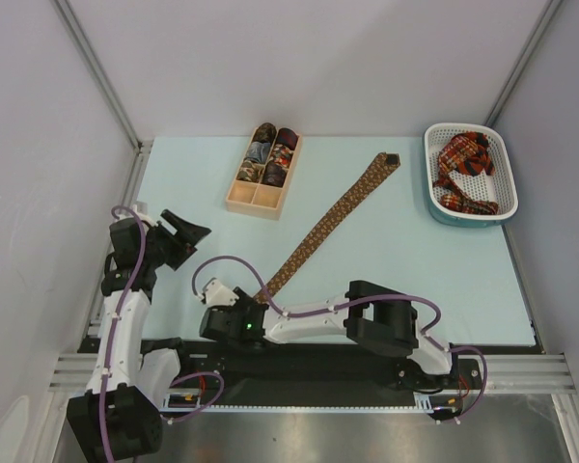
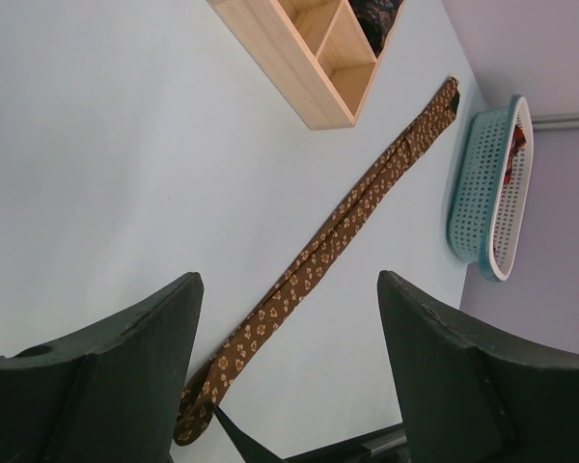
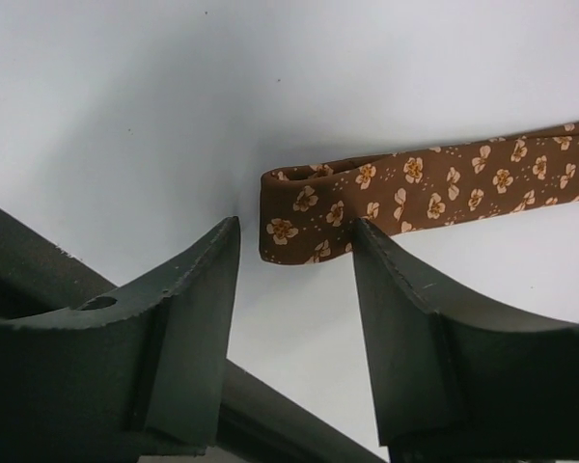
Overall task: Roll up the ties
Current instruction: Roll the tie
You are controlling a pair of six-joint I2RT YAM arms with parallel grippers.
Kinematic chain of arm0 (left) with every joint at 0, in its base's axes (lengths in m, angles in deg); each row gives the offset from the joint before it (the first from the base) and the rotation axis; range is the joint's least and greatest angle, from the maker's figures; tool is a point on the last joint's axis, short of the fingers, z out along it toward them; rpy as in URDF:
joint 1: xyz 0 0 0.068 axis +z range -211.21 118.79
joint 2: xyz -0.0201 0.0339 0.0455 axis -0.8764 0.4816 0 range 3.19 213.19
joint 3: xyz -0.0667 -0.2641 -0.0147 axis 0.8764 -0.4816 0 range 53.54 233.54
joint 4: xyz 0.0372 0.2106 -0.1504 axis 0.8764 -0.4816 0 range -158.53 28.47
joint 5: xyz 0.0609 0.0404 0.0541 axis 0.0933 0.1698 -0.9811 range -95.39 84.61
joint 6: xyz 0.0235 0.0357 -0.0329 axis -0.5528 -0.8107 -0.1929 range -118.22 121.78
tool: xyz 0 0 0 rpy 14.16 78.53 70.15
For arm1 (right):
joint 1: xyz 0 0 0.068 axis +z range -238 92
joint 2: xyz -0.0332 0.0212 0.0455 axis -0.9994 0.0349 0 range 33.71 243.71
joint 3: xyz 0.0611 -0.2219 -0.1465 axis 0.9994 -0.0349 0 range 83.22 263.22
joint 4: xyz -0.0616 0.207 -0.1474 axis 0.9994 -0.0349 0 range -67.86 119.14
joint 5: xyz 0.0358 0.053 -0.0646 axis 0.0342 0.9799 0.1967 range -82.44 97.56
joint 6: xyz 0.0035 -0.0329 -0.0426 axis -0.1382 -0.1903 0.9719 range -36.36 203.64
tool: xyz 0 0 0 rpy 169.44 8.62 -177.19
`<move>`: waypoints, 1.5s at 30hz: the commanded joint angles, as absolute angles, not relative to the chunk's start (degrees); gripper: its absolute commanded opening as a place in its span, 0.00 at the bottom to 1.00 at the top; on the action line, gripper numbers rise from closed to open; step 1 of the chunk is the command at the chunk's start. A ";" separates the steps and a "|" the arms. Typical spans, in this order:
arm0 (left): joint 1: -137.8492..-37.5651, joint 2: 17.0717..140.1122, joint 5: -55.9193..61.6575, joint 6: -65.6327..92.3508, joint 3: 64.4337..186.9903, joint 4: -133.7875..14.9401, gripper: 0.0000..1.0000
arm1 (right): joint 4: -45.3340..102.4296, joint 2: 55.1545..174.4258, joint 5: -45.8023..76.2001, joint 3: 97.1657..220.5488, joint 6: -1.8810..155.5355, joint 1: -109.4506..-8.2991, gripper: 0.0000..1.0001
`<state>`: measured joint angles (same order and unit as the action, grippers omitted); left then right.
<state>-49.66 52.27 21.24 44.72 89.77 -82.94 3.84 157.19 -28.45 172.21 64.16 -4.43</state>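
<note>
Right gripper [image 3: 296, 231], jaws spread, hovers at the folded near end of the long brown gold-flowered fabric necktie [image 1: 333, 219] lying diagonally on the pale blue table [image 1: 434, 280]. Limp, light cloth: probably pinch that doubled tip.

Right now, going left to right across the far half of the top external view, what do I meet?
Light wooden divided box → long brown gold-patterned necktie → white perforated plastic basket holding red plaid ties.
</note>
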 commanded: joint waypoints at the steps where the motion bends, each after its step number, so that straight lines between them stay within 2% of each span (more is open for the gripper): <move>1: -49.08 51.35 22.91 43.18 90.90 -80.42 0.79 | 2.86 159.04 -31.03 174.45 64.30 -3.80 0.54; 4: -49.08 51.52 23.26 42.39 90.90 -80.25 0.79 | 3.21 159.74 -30.68 174.46 65.18 -3.80 0.50; 7: -49.08 51.88 23.35 41.77 90.98 -80.34 0.79 | 4.18 160.18 -29.01 174.19 65.98 -4.33 0.41; 9: -49.08 52.05 23.44 41.51 90.98 -80.34 0.79 | 4.71 159.92 -27.43 173.84 66.15 -4.77 0.29; 10: -49.08 52.23 23.35 41.24 91.07 -80.34 0.79 | 5.14 159.40 -26.81 173.40 66.24 -4.86 0.19; 13: -48.99 52.40 23.17 40.46 91.07 -80.42 0.79 | 5.94 157.90 -25.49 172.61 66.07 -5.38 0.00; 22: -52.85 49.24 20.11 40.02 86.59 -77.26 0.80 | 15.43 145.35 -9.78 162.07 62.55 -12.14 0.00; 25: -56.98 50.03 18.17 39.75 86.42 -77.35 0.82 | 20.25 142.09 1.27 157.68 61.41 -15.66 0.00; 30: -66.11 49.07 13.68 43.26 81.42 -73.05 0.85 | 24.65 139.27 8.68 153.81 60.35 -19.44 0.00; 35: -67.10 47.14 13.86 43.53 77.37 -68.21 0.93 | 27.64 137.77 17.83 150.11 58.16 -24.19 0.00; 37: -67.62 46.26 13.86 42.83 75.17 -65.14 0.99 | 28.53 137.68 21.60 149.50 57.89 -25.24 0.00; 45: -71.75 41.78 11.57 41.24 66.04 -53.63 1.00 | 34.67 137.33 32.68 146.16 54.55 -30.86 0.00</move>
<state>-70.81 43.76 12.91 42.64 68.94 -61.54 29.15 140.12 25.08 147.49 57.01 -29.06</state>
